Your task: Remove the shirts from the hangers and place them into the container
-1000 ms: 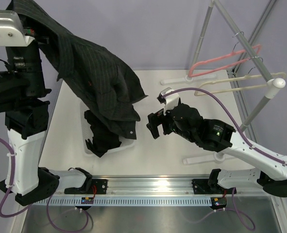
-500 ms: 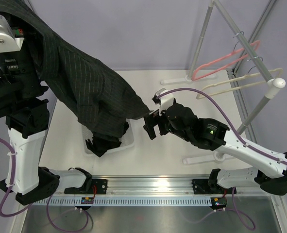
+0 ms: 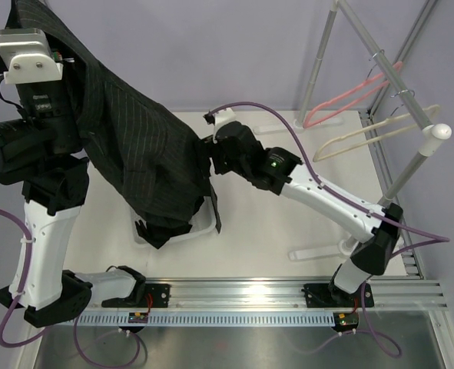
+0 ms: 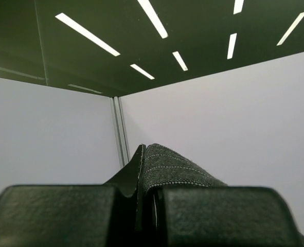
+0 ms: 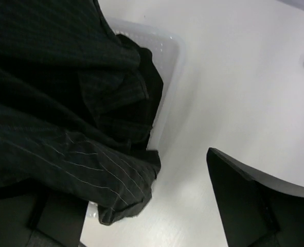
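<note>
High at the far left, we see the pinstriped shirt (image 3: 142, 154), the largest thing on view, falling in one long dark drape from the left claw (image 4: 140, 206) down toward the basket (image 3: 205, 223). That claw's jaws are pressed together, with a fold of the striped cloth pinched between them. Just right of the drape, over the middle of the table (image 3: 288, 215), the right claw (image 5: 152, 216) reaches in at the shirt's right edge with its jaws spread wide. The hem hangs between them: one finger (image 5: 249, 206) stands apart from the cloth and the other is partly covered by it, and we cannot tell whether either touches the fabric. Under the shirt's lower end, at the near left of the table, sits the basket, only its left, near and right rims showing. The black shirt (image 3: 159, 229) lies bunched inside it. On the rack (image 3: 440, 131) at the far right hang the pink hanger (image 3: 349, 94) and, nearer to us, the cream hanger (image 3: 372, 132), both bare. We count two shirts, two claws, two hangers and one basket.
</note>
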Robot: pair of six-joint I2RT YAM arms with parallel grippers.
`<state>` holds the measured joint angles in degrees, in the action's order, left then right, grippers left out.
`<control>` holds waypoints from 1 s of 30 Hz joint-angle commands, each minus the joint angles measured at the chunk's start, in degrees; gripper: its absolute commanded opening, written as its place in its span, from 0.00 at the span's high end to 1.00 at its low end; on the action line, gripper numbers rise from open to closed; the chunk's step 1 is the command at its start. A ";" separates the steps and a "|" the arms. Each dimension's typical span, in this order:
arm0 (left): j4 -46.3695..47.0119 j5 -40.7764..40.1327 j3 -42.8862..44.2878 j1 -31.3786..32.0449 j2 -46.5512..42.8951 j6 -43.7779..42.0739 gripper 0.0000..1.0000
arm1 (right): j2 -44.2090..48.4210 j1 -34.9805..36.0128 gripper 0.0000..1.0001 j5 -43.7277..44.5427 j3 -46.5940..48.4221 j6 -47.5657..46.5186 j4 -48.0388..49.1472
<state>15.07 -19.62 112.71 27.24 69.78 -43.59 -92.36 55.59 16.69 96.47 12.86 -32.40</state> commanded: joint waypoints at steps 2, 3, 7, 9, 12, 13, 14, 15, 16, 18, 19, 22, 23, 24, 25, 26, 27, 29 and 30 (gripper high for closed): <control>4.62 0.28 -0.38 -0.53 -2.45 -0.09 1.00 | -4.84 -1.36 0.23 -5.16 6.54 -2.58 1.37; 4.70 0.37 -0.64 -0.61 -2.54 -0.35 1.00 | -5.20 -1.36 0.56 -6.74 6.46 -1.88 1.64; 5.93 -0.07 -2.22 -0.61 -3.07 -1.05 1.00 | -6.43 -1.19 1.00 -16.58 6.37 -1.08 4.09; 6.46 -0.42 -3.71 -0.70 -3.16 -1.32 1.00 | -6.17 -0.40 1.00 -26.59 6.63 -4.05 6.55; 8.22 -1.21 -5.82 -1.14 -3.25 -1.15 1.00 | -6.60 1.53 1.00 -38.37 11.01 -6.01 9.02; 8.39 -1.47 -6.61 -1.40 -3.25 -0.88 1.00 | -7.30 1.54 1.00 -40.92 13.03 -5.66 9.11; 8.31 -1.74 -6.88 -2.10 -3.16 0.17 1.00 | -9.31 1.54 1.00 -44.08 18.09 -5.48 8.07; 8.13 -1.74 -7.15 -2.54 -3.16 0.96 1.00 | -10.64 1.54 1.00 -44.98 21.10 -6.00 7.10; 7.87 -1.74 -7.24 -2.98 -2.98 2.36 1.00 | -12.13 1.54 1.00 -45.51 24.18 -6.53 5.79; 7.17 -1.83 -7.50 -4.21 -2.63 3.60 1.00 | -18.54 1.45 1.00 -47.01 35.50 -8.11 -0.01; 7.08 -1.92 -7.76 -4.57 -2.63 4.13 1.00 | -20.74 1.53 1.00 -47.10 39.20 -8.38 -2.12; 6.81 -1.30 -9.08 -6.24 -2.72 7.02 1.00 | -28.13 1.36 1.00 -48.50 50.47 -8.47 -6.79; 6.55 -1.04 -9.43 -6.76 -2.72 7.21 1.00 | -29.97 1.27 1.00 -48.33 52.49 -8.38 -7.67; 6.12 -0.95 -9.61 -7.03 -2.72 7.47 1.00 | -30.16 1.19 1.00 -47.98 52.16 -8.29 -7.59; 5.94 -0.78 -9.78 -7.29 -2.80 7.82 1.00 | -29.99 1.10 1.00 -46.85 47.98 -8.12 -5.93; 5.94 -0.77 -10.13 -7.90 -3.07 8.00 1.00 | -28.16 1.01 1.00 -46.31 44.63 -8.03 -4.18; 6.20 -0.77 -11.27 -8.17 -3.16 8.08 1.00 | -26.84 0.75 1.00 -45.09 40.60 -7.16 -2.07; 5.85 -0.69 -12.24 -9.22 -3.68 9.84 1.00 | -23.76 0.48 1.00 -42.27 30.13 -6.19 3.65; 4.80 -0.34 -12.94 -9.58 -3.86 10.71 1.00 | -23.23 0.39 1.00 -41.92 27.57 -5.57 4.62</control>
<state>18.55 -20.43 100.77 18.85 67.05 -36.34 -117.99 56.84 -27.27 131.31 6.00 -31.00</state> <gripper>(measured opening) 0.022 0.012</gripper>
